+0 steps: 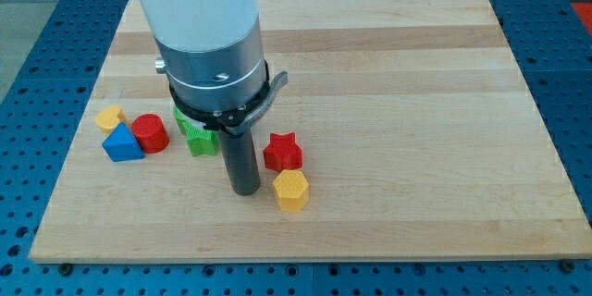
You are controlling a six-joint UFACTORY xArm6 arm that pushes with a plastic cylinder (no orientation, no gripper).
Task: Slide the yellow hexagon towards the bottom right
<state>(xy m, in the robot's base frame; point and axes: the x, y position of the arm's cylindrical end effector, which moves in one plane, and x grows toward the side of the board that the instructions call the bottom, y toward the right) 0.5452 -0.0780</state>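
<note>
The yellow hexagon (290, 190) lies on the wooden board (388, 74), below the view's centre. My tip (244, 190) is on the board just to the hexagon's left, a small gap between them. A red star (282, 152) sits right above the hexagon, close to it. The arm's white and grey body fills the view's upper left and hides part of the board.
A green block (199, 136) sits partly hidden behind the rod, to its upper left. Further left stand a red cylinder (149, 134), a blue triangle (121, 143) and a small yellow block (109, 117). The board's bottom edge (305, 257) runs below the hexagon.
</note>
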